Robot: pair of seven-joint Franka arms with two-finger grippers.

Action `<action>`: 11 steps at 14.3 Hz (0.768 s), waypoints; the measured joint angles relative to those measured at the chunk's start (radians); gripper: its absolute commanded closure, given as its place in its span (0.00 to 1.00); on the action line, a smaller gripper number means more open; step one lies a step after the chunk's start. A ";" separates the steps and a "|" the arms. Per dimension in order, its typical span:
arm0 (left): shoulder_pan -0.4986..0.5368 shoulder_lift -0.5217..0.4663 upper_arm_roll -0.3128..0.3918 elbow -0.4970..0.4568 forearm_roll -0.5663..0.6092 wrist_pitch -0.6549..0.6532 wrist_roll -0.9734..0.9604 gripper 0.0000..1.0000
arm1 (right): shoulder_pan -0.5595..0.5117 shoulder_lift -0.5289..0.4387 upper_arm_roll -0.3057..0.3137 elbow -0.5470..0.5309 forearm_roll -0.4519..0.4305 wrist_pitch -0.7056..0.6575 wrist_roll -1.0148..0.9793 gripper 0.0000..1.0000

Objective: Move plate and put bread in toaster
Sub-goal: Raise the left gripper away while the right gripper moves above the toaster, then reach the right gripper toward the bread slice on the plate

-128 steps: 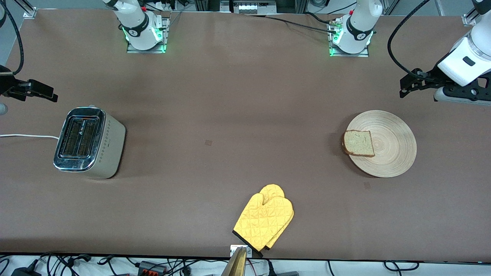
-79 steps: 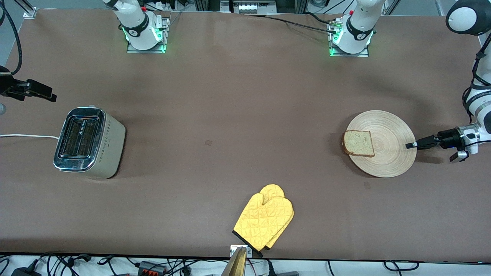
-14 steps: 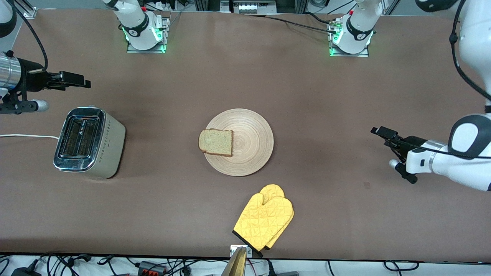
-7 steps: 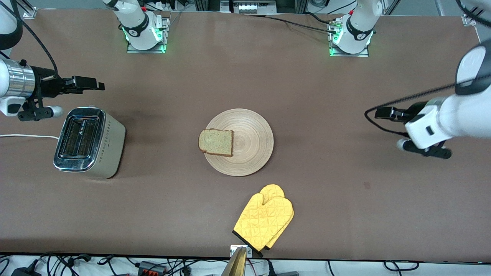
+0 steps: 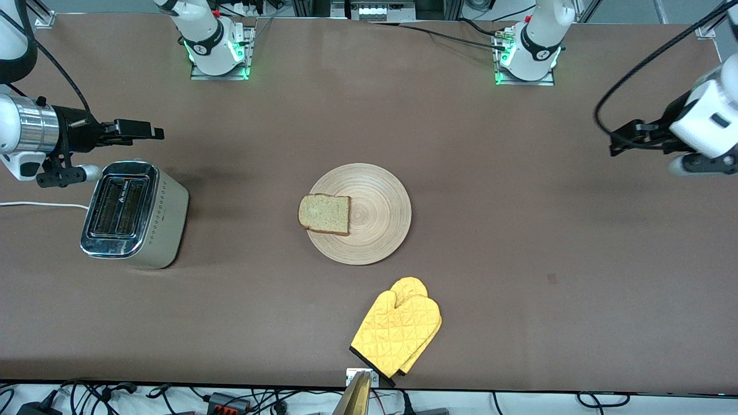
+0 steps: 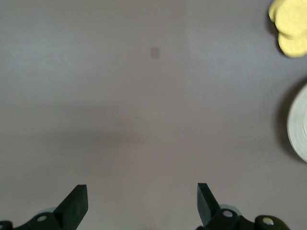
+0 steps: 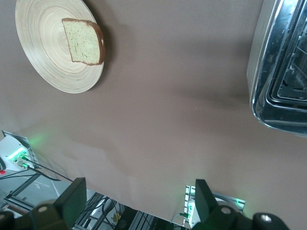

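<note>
The round pale-wood plate (image 5: 369, 214) is sitting mid-table, with the square brown-crusted bread slice (image 5: 324, 214) lying on its edge toward the beige chrome-topped toaster (image 5: 134, 215). The right gripper (image 5: 151, 132) is being held wide beside the toaster; the left gripper (image 5: 616, 141), also wide and empty, is hanging over bare table.

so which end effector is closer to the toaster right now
Right. The right end effector hangs open high above the table beside the toaster, toward the bases. The left end effector is open too, up at the left arm's end of the table, well past the plate.
</note>
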 measured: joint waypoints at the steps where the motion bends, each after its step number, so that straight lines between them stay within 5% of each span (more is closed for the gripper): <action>1: 0.000 -0.029 0.020 -0.040 -0.012 0.032 0.001 0.00 | 0.003 0.000 0.000 0.000 -0.007 0.005 0.000 0.00; 11: 0.046 -0.100 -0.073 -0.092 -0.050 0.045 0.045 0.00 | -0.016 0.029 -0.013 -0.005 -0.015 -0.020 -0.030 0.00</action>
